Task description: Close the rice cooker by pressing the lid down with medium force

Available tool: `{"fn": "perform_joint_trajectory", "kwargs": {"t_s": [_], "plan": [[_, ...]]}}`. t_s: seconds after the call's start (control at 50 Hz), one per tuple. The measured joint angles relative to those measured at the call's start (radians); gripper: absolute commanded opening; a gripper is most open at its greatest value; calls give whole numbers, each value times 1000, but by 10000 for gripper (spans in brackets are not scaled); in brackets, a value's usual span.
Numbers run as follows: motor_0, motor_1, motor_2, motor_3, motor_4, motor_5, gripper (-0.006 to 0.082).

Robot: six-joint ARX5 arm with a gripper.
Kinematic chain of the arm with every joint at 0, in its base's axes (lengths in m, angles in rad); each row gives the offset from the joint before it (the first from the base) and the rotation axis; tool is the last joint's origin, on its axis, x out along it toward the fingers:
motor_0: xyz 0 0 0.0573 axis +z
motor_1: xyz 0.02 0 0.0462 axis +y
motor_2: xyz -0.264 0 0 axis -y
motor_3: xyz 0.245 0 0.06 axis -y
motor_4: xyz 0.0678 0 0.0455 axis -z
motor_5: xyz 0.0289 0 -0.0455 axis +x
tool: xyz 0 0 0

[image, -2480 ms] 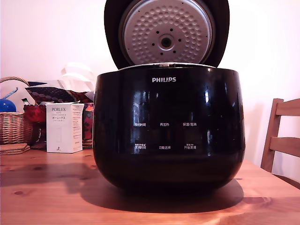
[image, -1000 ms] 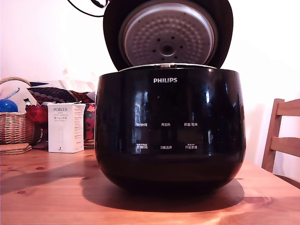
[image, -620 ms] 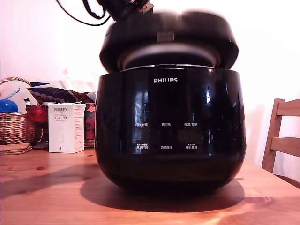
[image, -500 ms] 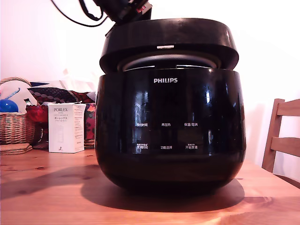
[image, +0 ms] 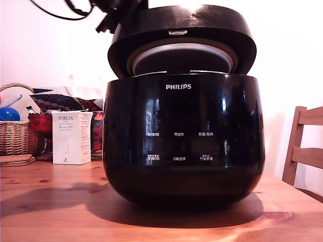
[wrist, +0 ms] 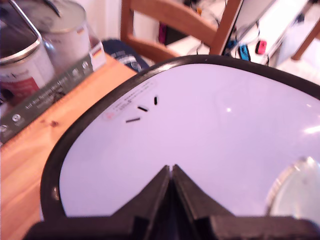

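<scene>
Lid [image: 181,30] hung part-open over rice cooker [image: 182,146]; rigid, glossy, probably slippery, sprung hinge likely. Gripper [wrist: 170,172] clenched, empty, tips at lid top. Press near front edge.

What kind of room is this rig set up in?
Most likely a home dining or kitchen area: a rice cooker sits on a wooden table, a wooden chair stands at the exterior view's right, and a wicker basket and household clutter sit behind.

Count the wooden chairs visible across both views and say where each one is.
2: one chair at the exterior view's right edge, beside the rice cooker; one chair back beyond the lid in the wrist view. They may be the same chair.
</scene>
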Motion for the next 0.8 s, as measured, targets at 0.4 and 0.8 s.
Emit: {"fn": "perform_joint_trajectory", "kwargs": {"t_s": [0.4,0.8], "plan": [[-18,-169,-235,200,-19,-71,-21],[-65,-250,-353,292,-58,-97,-21]]}}
